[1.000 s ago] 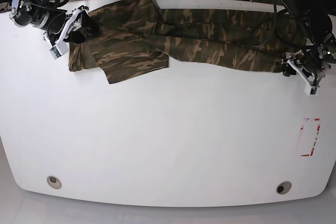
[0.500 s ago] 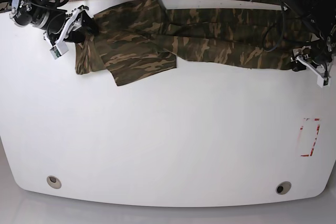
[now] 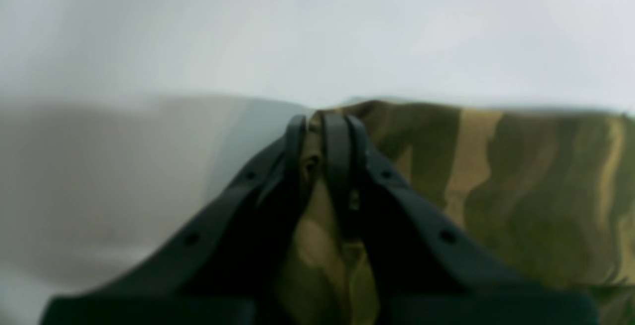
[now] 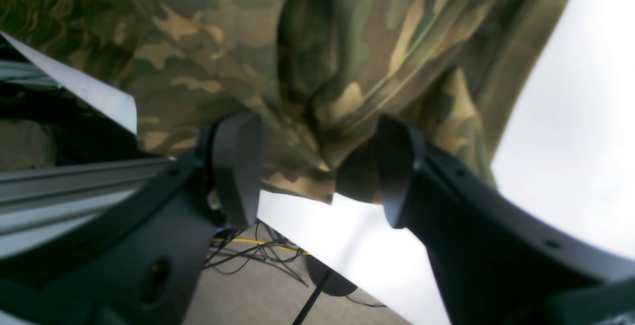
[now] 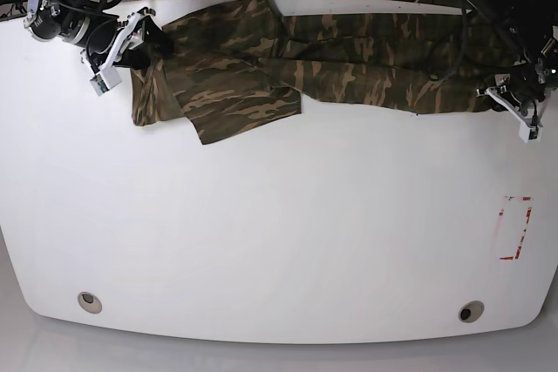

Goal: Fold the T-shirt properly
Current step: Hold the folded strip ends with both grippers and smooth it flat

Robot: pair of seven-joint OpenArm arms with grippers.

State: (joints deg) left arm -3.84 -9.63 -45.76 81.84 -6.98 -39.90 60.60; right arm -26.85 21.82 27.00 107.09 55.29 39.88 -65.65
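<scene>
Left pincer [image 3: 322, 131] pinches the T-shirt [image 5: 288, 67] edge; right pincer [image 4: 317, 166] agape

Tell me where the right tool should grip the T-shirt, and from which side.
Grip the bunched edge of the T-shirt that hangs between the right tool's open fingers, coming in from the table's back left corner, as it is aimed now. A thick fold gathers there and gives more to pinch than the flat cloth beside it.
</scene>
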